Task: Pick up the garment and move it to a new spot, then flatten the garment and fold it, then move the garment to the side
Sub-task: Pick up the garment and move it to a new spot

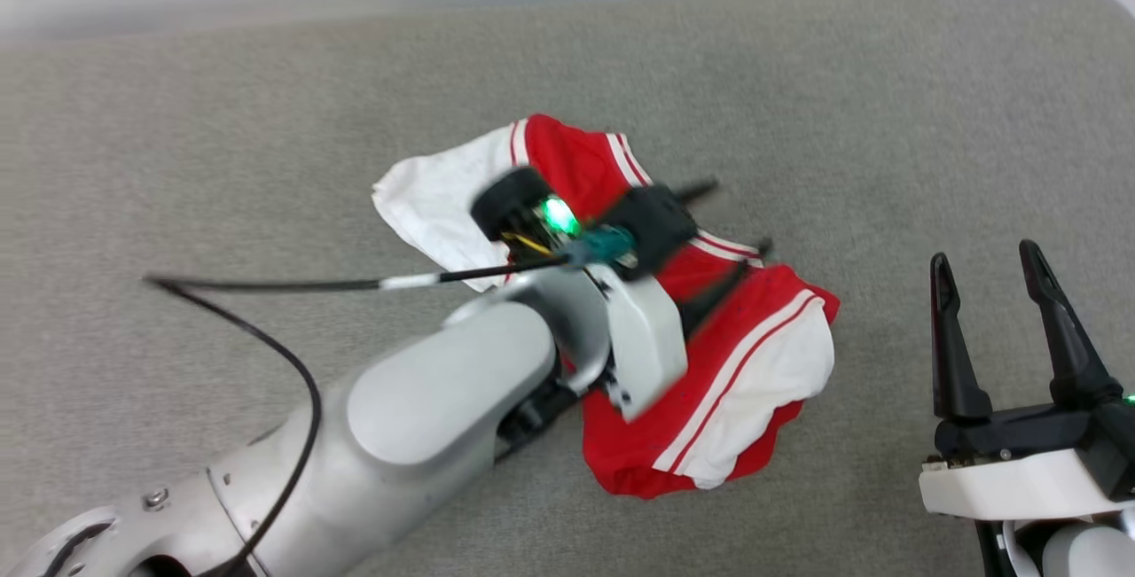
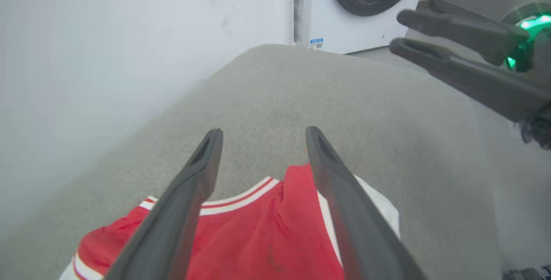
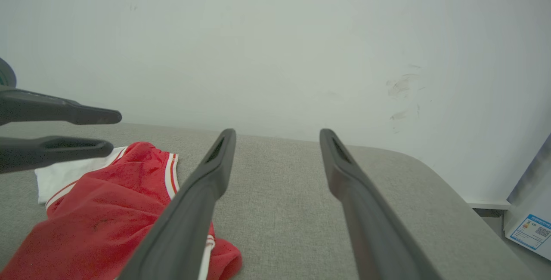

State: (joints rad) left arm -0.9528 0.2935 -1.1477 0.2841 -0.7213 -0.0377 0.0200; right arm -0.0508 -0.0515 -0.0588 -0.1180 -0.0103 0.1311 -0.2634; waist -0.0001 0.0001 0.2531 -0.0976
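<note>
Garment (image 1: 576, 160) lies crumpled on the grey padded surface (image 1: 222, 116). Left gripper (image 2: 262, 133) over it, fingers spread, nothing pinched. Right gripper (image 1: 986, 258) off to its side, fingers spread, empty.

left gripper (image 2: 262, 131): jaws seen spread wide over the shirt | shirt (image 2: 258, 237): red, white striped trim, laid crumpled on the grey worktop (image 2: 323, 90) | right gripper (image 2: 398, 30): seen at upper right, jaws parted, green light lit behind | wall (image 2: 129, 35): white, at left | washing machine (image 2: 344, 22): seen beyond the worktop's far edge
</note>
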